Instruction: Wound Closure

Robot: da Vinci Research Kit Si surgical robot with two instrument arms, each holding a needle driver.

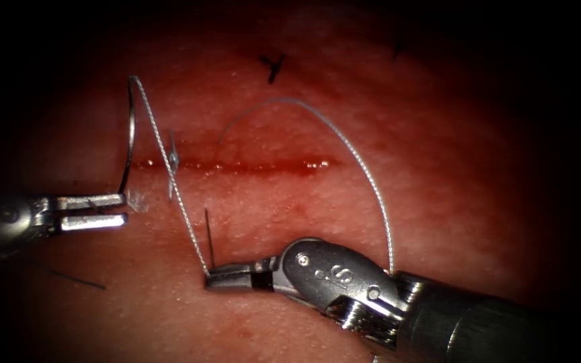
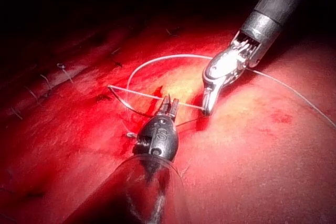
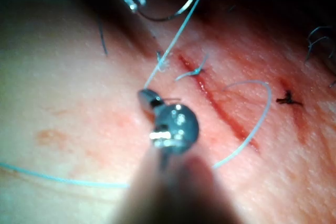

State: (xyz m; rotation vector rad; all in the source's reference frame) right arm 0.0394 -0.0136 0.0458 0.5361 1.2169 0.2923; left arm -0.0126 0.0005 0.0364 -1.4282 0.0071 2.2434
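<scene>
The cut (image 1: 250,165) runs across the tissue (image 1: 425,121) with red fluid in it. My left tool (image 1: 126,210) is open at one end of the curved needle (image 1: 131,134), which stands free of the tissue by the cut's left end. Pale thread (image 1: 189,228) runs taut from the needle's other end down to my right tool (image 1: 208,279), shut on it at the jaw tips below the cut. In the left wrist view the left tool (image 2: 169,100) is open by the needle (image 2: 131,107). The right wrist view has the right tool (image 3: 143,95) on the thread (image 3: 173,40).
A slack loop of thread (image 1: 364,168) arcs over the cut's right part to the right tool's shaft. A stitch with short ends (image 1: 173,161) sits at the cut's left end. A dark knot (image 1: 274,67) lies above the cut. A dark hair (image 1: 208,235) stands by the right jaws.
</scene>
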